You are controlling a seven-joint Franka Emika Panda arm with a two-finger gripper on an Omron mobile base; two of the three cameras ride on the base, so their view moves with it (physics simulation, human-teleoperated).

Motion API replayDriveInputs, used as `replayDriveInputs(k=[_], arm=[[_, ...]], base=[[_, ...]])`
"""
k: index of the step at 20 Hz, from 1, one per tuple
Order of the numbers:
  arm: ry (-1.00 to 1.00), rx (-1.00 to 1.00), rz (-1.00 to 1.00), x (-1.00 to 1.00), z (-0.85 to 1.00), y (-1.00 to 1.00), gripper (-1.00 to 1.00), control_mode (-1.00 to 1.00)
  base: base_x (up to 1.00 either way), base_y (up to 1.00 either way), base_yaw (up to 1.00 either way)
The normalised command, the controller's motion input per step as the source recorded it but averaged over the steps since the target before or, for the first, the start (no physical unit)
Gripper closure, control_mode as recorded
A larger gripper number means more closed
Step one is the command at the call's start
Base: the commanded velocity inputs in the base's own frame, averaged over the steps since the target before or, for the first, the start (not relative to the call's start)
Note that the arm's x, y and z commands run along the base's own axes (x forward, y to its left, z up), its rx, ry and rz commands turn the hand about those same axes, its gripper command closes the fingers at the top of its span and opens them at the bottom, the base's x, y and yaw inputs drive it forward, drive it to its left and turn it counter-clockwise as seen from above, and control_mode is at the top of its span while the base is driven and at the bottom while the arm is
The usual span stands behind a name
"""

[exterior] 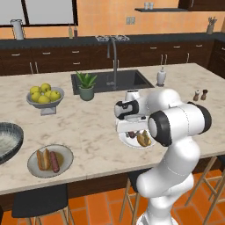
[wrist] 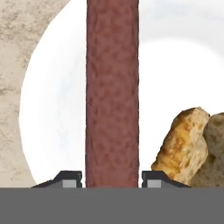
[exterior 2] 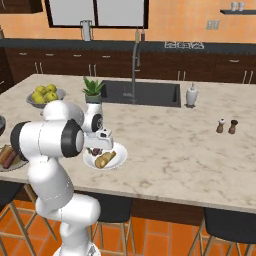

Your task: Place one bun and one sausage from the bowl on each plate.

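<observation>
Gripper (wrist: 112, 178) low over the white plate (wrist: 52, 113), fingertips (wrist: 65, 178) set close on either side of a reddish-brown sausage (wrist: 112, 87) that runs straight up the hand view between them; grasping or just bracketing it, cannot tell, since the contact itself is hidden at the picture's lower edge. Bun (wrist: 186, 146) lying just beside the sausage on the same plate, golden and crusty, apart from it by a narrow strip of white. From the left base view, white plate (exterior: 127, 141) near the front edge of the marble island counter (exterior: 88, 123), bun (exterior: 143, 138) on it, arm's hand directly above. From the right base view, same plate (exterior 2: 117, 152) with bun (exterior 2: 105, 159) and a dark bit of sausage (exterior 2: 95, 151) under the hand. Greyish-beige plate (exterior: 61, 169) well to the left, carrying a bun (exterior: 42, 159) and a sausage (exterior: 54, 161) side by side, touching. Dark grey bowl (exterior: 13, 132) at the far left edge, pale speckled inside, contents not discernible. Footed bowl of yellow-green fruit (exterior: 45, 96) and a potted plant (exterior: 86, 85) further back by the sink (exterior: 125, 79); salt and pepper shakers (exterior: 200, 95) at the right.
</observation>
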Motion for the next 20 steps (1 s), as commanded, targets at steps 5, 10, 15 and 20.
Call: replayDriveInputs(k=[5,10,15,20], arm=[[0.00,0.00,-0.01,-0.05,0.01,0.00,-1.00,-1.00],[-0.01,0.00,-0.04,-0.42,0.70,0.02,-1.00,-1.00],[-0.06,0.02,-0.08,-0.83,0.57,0.01,-1.00,-1.00],[0.00,0.00,-0.06,-1.00,0.12,0.00,-1.00,-1.00]], base=[[0.00,0.00,0.00],[0.00,0.00,0.00],[0.00,0.00,0.00],[0.00,0.00,0.00]])
